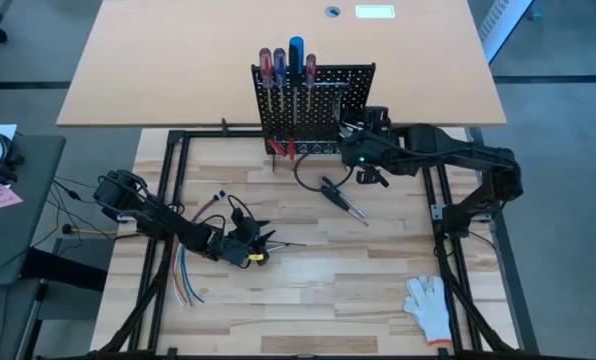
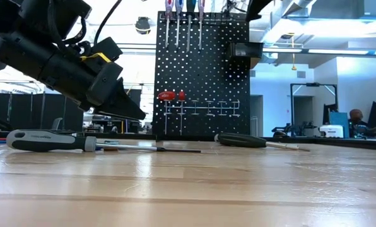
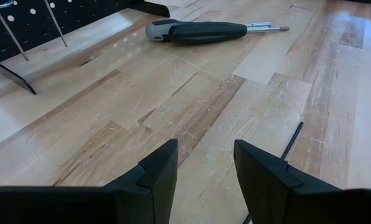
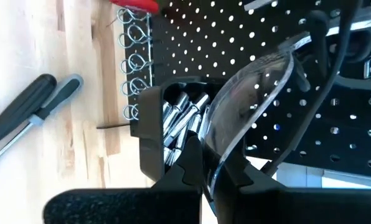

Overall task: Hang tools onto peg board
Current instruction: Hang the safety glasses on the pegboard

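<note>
Peg board: the upright black perforated metal panel (image 1: 313, 108) stands at twelve o'clock on the wooden table (image 1: 378, 270); four screwdrivers with red and blue handles (image 1: 286, 62) already hang along its top row.

Bin: a small black bin (image 4: 167, 134) on the panel holds silver metal bits.

Right gripper (image 4: 213, 177): at the panel's lower right corner, about one o'clock from table centre. Its fingers are pinched shut on a curved piece of clear plastic, seemingly safety glasses (image 4: 254, 102), held just beside the bin.

Left gripper (image 3: 201, 171): low at about eight o'clock, fingers parted by a moderate gap and holding nothing.

Nearest tool: a black-and-grey-handled screwdriver (image 2: 81, 142) lies flat just beside the left gripper, its thin shaft (image 3: 291, 142) showing past one finger.

Other tool: a second dark-handled screwdriver (image 1: 343, 197) lies near the centre, toward the panel.

Handling: the screwdrivers look rigid, light and handle-heavy; the round shaft would probably slip, so the ribbed handle near its middle seems the safer hold.

Clear plastic: likely springy and easily scratched.
</note>
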Motion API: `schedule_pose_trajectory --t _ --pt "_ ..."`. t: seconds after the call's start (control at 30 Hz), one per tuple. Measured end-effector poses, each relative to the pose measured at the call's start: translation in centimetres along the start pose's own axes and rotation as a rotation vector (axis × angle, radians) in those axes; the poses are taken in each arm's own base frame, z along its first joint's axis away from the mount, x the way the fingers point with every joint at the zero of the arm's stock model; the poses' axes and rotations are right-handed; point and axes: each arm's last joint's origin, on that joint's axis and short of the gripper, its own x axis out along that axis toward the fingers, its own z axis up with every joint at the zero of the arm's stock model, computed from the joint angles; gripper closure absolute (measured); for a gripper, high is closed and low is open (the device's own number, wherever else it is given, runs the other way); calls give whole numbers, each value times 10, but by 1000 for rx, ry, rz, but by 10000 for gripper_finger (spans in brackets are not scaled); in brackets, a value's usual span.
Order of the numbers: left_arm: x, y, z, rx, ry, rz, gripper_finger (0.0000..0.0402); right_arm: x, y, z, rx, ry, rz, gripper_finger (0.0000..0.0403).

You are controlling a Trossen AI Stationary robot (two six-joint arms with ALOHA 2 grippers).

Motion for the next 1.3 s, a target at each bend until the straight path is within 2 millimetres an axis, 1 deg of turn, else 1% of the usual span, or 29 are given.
schedule_pose_trajectory --t 0.13,0.37,0.53,0.7,1.1,1.2,1.3 --pt "0 0 0 -1 0 0 251 2 -5 -3 20 10 -5 390" --pt "0 0 0 -2 0 0 251 15 -14 -8 60 26 52 390" --pt "0 0 0 -1 0 0 251 20 -16 -10 67 38 72 390" --pt "0 0 0 -2 0 0 251 20 -16 -10 70 30 96 385" --pt "0 0 0 -4 1 -2 251 20 -14 -15 78 69 114 339" --pt "0 0 0 -4 1 -2 251 19 -13 -15 70 72 117 316" --pt "0 0 0 -4 1 -2 251 17 -12 -16 58 81 123 284"
